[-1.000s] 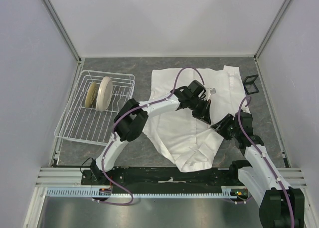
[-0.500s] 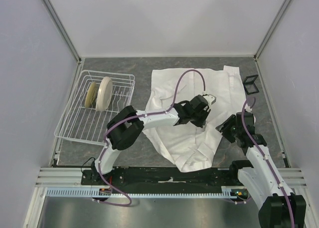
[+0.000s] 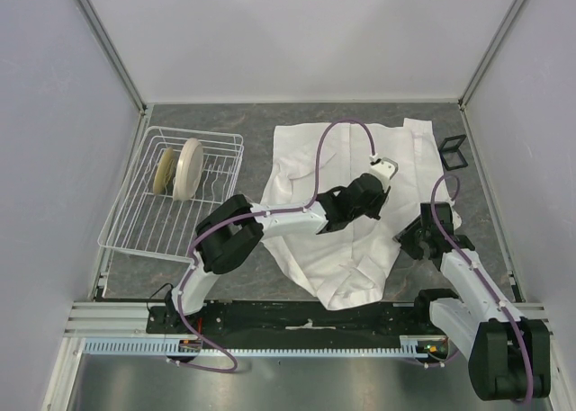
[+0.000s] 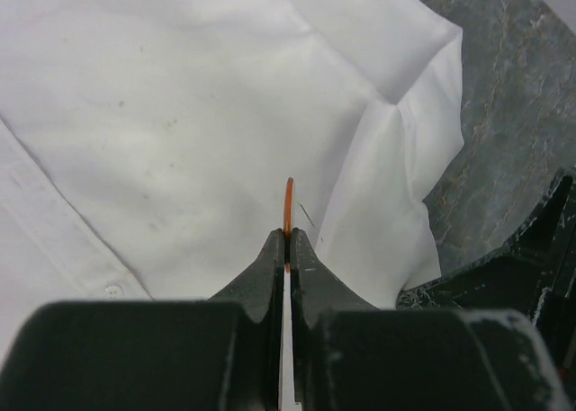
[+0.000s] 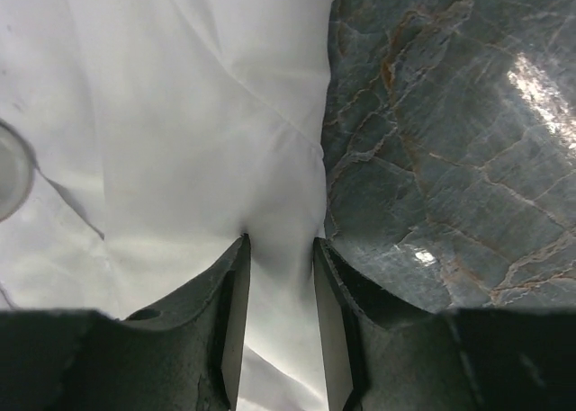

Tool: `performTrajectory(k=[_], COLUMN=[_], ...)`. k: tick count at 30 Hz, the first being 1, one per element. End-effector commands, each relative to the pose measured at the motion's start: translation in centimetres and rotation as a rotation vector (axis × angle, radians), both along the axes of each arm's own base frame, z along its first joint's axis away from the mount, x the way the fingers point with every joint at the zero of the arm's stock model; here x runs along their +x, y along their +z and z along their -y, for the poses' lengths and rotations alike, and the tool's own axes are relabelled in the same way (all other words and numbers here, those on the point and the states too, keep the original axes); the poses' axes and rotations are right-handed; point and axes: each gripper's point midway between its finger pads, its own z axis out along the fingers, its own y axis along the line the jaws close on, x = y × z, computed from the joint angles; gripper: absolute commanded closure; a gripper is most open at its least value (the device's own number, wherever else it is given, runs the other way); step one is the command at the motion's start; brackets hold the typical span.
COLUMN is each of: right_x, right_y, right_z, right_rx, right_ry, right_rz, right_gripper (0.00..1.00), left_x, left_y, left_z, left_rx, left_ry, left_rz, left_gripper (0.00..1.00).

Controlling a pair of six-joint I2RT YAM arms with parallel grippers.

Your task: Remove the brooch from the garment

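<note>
The garment, a white wrinkled shirt [image 3: 310, 150], lies spread on the grey table. My left gripper [image 3: 364, 202] is over its middle, shut on the brooch [image 4: 289, 202]. The brooch shows edge-on as a thin coppery-orange sliver sticking out past the fingertips [image 4: 274, 249], above the cloth [image 4: 180, 114]. My right gripper [image 3: 417, 240] is at the shirt's right edge. In the right wrist view it [image 5: 280, 242] is open, its tips resting on the white cloth [image 5: 180, 114] with cloth between the jaws. A pale round shape [image 5: 11, 173] sits at that view's left edge; I cannot tell what it is.
A white wire dish rack [image 3: 144, 222] stands at the left with two cream plates [image 3: 189, 166] upright in it. A small black wire-frame stand [image 3: 453, 150] sits at the back right. Bare grey table [image 5: 450, 114] lies right of the shirt's edge.
My right gripper has barely moved, still at the shirt's right edge. My left wrist has shifted and turned over the shirt's middle, still shut.
</note>
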Motion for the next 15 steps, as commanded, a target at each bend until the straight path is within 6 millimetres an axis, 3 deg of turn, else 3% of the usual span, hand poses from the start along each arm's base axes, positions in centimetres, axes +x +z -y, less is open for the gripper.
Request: performTrajectory(k=[1, 6, 9, 10, 11, 13, 14, 15], right_x=[-1.8, -4.1, -4.0, -4.2, -3.8, -3.6, -3.1, -2.6], right_y=[-1.5, -2.0, -1.0, -0.6, 0.2, 1.4, 2.7, 3.7], right_z=[1.0, 1.9, 1.8, 1.8, 1.7, 1.6, 1.5, 1.3], right_rx=[-0.019, -0.026, -0.012, -0.010, -0.002, 0.010, -0.010, -0.019], right_ry=[-0.091, -0.194, -0.200, -0.203, -0.204, -0.203, -0.146, -0.103], right_rz=[-0.076, -0.127, -0.098, -0.092, -0.070, -0.032, 0.010, 0.045], right_gripper=[0.60, 0.63, 0.64, 0.64, 0.64, 0.64, 0.63, 0.62], left_x=[2.5, 3.8, 4.3, 3.7, 3.8, 2.4, 2.3, 1.1], left_y=[4.1, 7.1, 10.9, 10.9, 13.1, 13.6, 16.4, 15.4], left_z=[1.2, -0.4, -1.7, -2.3, -3.6, -5.0, -6.6, -7.2], left_rx=[-0.080, -0.079, -0.142, -0.148, -0.186, -0.222, -0.282, -0.287], left_ry=[0.064, 0.115, 0.124, 0.118, 0.128, 0.087, 0.081, 0.035], left_rz=[0.133, 0.159, 0.128, 0.087, 0.080, -0.001, -0.006, -0.066], left_gripper=[0.98, 0.98, 0.98, 0.98, 0.98, 0.98, 0.98, 0.98])
